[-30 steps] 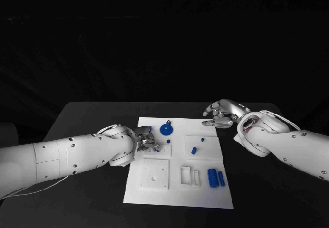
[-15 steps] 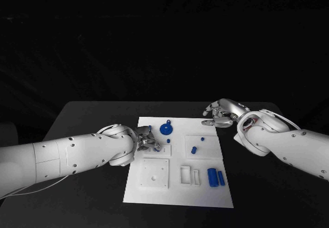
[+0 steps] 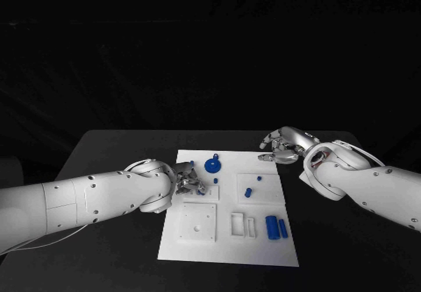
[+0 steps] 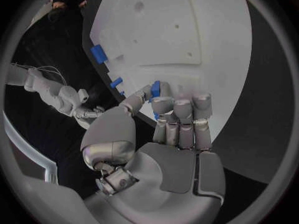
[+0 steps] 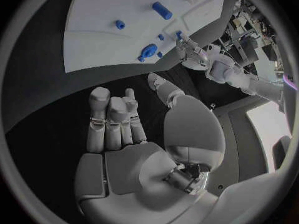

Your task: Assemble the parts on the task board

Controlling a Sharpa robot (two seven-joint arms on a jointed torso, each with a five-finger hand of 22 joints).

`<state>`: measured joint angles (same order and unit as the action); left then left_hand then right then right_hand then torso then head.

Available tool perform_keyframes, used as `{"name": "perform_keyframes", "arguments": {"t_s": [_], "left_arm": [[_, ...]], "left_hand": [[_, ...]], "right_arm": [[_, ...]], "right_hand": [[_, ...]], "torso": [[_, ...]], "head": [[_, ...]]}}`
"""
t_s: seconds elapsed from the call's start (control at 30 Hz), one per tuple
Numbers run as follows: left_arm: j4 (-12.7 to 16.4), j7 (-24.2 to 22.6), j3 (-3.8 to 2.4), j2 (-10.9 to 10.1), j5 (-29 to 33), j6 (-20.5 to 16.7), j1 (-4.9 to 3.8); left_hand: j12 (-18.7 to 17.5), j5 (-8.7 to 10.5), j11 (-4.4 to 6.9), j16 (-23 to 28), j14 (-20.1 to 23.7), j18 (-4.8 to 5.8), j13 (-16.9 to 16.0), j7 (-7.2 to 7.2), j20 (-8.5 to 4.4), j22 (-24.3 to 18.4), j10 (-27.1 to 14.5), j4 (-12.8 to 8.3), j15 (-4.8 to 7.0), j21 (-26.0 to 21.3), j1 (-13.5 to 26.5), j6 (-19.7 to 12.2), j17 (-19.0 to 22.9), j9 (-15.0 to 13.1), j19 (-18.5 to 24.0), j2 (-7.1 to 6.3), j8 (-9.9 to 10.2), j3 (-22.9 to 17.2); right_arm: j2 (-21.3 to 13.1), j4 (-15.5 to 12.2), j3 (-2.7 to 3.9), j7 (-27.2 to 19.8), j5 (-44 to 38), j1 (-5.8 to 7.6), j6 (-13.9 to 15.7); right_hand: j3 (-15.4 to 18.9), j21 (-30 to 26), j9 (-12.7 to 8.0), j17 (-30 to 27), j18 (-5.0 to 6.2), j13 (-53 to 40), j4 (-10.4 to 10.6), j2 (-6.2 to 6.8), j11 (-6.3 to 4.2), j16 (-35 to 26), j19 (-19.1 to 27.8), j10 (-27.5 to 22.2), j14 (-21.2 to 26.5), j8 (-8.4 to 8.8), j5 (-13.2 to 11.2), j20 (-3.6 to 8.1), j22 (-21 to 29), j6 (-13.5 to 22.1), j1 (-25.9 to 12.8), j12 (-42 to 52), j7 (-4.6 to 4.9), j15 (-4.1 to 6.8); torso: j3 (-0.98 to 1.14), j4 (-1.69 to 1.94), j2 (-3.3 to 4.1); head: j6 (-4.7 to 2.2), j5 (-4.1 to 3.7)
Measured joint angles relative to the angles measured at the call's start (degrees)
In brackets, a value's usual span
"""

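The white task board (image 3: 230,243) lies in the middle of the black table. My left hand (image 3: 187,181) is over the board's left side and pinches a small blue part (image 4: 155,88) between thumb and fingertips, close above the board (image 4: 206,35). My right hand (image 3: 282,148) hovers past the board's far right corner, holding nothing, its fingers (image 5: 112,119) side by side and the thumb apart. On the board lie a blue round disc (image 3: 212,165), two small blue pegs (image 3: 216,180) (image 3: 260,179), a short blue piece (image 3: 248,193) and two blue cylinders (image 3: 277,227).
A raised white square plate (image 3: 198,222) and a white slotted block (image 3: 243,224) sit on the board's near half. Black table (image 3: 114,152) extends on both sides of the board. My forearms reach in from either side.
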<state>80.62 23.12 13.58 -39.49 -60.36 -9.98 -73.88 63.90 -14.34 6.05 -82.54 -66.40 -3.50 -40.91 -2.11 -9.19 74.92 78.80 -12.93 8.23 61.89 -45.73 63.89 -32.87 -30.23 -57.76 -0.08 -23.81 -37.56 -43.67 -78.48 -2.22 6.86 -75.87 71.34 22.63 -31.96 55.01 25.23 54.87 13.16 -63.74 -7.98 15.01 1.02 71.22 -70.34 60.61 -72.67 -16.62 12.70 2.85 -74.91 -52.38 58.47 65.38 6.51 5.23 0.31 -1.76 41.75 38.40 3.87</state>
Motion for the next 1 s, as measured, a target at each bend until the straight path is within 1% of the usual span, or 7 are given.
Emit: {"name": "perform_keyframes", "arguments": {"t_s": [0.13,0.23,0.33,0.4,0.47,0.73,1.0], "left_arm": [[0.00,0.02,0.00,0.00,0.00,0.39,0.00],[0.00,0.04,-0.02,0.00,-0.02,0.65,-0.01],[-0.01,0.07,-0.01,-0.01,-0.05,0.87,0.00],[-0.03,0.08,0.00,-0.01,-0.06,0.96,0.00],[-0.03,0.08,-0.01,0.00,-0.07,1.00,0.00],[0.14,-0.02,0.03,-0.11,-0.09,0.59,0.04],[0.90,-0.75,0.20,-1.00,0.05,-2.08,0.30]], "left_hand": [[0.00,0.00,0.12,0.00,-0.19,-0.04,-0.05,0.10,0.00,0.03,0.12,0.11,0.15,0.00,0.07,0.10,0.00,0.02,0.00,-0.07,0.00,0.01],[0.00,-0.03,0.34,-0.12,-0.40,-0.06,-0.05,0.19,0.00,0.02,0.34,0.43,0.45,0.00,0.45,0.19,0.05,0.06,0.00,-0.09,0.00,0.29],[0.00,-3.87,0.55,-0.26,-0.47,-0.07,-0.13,0.42,0.00,0.02,0.55,0.45,0.71,0.03,1.51,0.42,0.05,0.17,0.00,0.02,-0.34,0.28],[0.00,-5.13,0.74,-0.26,-0.74,-0.08,-0.13,0.65,-0.01,0.02,0.74,0.28,0.98,0.23,1.88,0.65,0.05,0.31,0.00,0.38,-0.34,0.07],[0.00,-5.62,0.75,-0.27,-0.76,-0.08,-0.12,0.69,-0.01,0.02,0.75,0.13,1.00,0.23,2.15,0.69,0.10,0.33,0.00,0.65,-0.34,-0.10],[0.00,-6.28,0.76,-0.26,-0.79,-0.07,-0.12,0.70,-0.01,0.01,0.75,-0.27,1.02,0.23,3.03,0.70,0.18,0.59,0.00,1.54,-0.55,-0.50],[0.00,-6.34,0.75,-0.26,-0.80,-0.05,-0.12,0.70,-0.01,0.01,0.75,-0.41,1.02,0.23,3.29,0.70,0.18,0.67,0.00,1.80,-0.62,-0.65]], "right_arm": [[0.00,0.00,0.00,0.00,0.00,0.00,-0.03],[0.01,0.02,0.00,0.00,0.01,0.00,-0.05],[0.02,0.03,0.00,0.00,0.02,0.00,-0.06],[0.02,0.03,0.00,0.00,0.03,0.00,-0.07],[0.02,0.03,0.00,0.00,0.03,0.00,-0.07],[0.02,0.05,0.00,0.00,0.06,0.00,-0.08],[-0.06,0.07,0.00,-0.07,0.15,0.00,-0.08]], "right_hand": [[0.16,0.00,0.05,0.00,0.00,0.00,0.17,0.00,0.00,-0.07,0.05,0.00,0.00,-0.05,0.00,0.05,0.00,-0.03,0.00,0.00,0.03,0.00],[0.41,0.00,0.11,0.04,0.00,0.20,0.41,0.00,0.00,-0.27,0.13,0.00,0.00,-0.29,1.32,0.12,0.00,-0.07,0.00,0.04,0.07,0.00],[0.56,0.00,0.11,0.08,0.00,0.31,0.56,0.00,0.00,-0.27,0.13,0.00,0.00,-0.29,2.67,0.12,0.00,-0.07,0.00,0.28,0.07,0.00],[0.56,0.00,0.11,0.08,0.00,0.34,0.56,-0.15,0.00,-0.27,0.13,0.00,0.00,-0.29,2.86,0.12,0.00,-0.07,-0.15,0.28,0.07,0.00],[0.71,0.00,0.11,0.08,0.00,0.37,0.71,-0.24,0.00,-0.28,0.13,0.00,0.00,-0.29,3.28,0.11,0.00,-0.07,-0.24,0.28,0.07,0.00],[0.96,0.00,0.11,0.13,0.00,0.51,0.96,-0.24,0.00,-0.27,0.14,0.00,0.00,-0.29,3.73,0.11,0.00,-0.06,-0.24,0.28,0.07,0.00],[0.96,0.00,0.10,0.13,0.00,0.57,0.96,-0.24,0.00,-0.27,0.14,0.00,0.00,-0.29,3.95,0.09,0.00,-0.06,-0.24,0.51,0.06,0.00]], "torso": [[0.01,-0.02,0.00],[0.00,-0.03,-0.01],[0.00,-0.03,-0.01],[0.01,-0.03,-0.01],[0.01,-0.03,-0.01],[0.01,0.01,0.00],[-0.01,0.01,0.00]], "head": [[0.00,0.02],[0.01,0.03],[-0.02,0.04],[-0.05,-0.01],[-0.12,-0.04],[-0.17,-0.08],[-0.27,-0.06]]}}
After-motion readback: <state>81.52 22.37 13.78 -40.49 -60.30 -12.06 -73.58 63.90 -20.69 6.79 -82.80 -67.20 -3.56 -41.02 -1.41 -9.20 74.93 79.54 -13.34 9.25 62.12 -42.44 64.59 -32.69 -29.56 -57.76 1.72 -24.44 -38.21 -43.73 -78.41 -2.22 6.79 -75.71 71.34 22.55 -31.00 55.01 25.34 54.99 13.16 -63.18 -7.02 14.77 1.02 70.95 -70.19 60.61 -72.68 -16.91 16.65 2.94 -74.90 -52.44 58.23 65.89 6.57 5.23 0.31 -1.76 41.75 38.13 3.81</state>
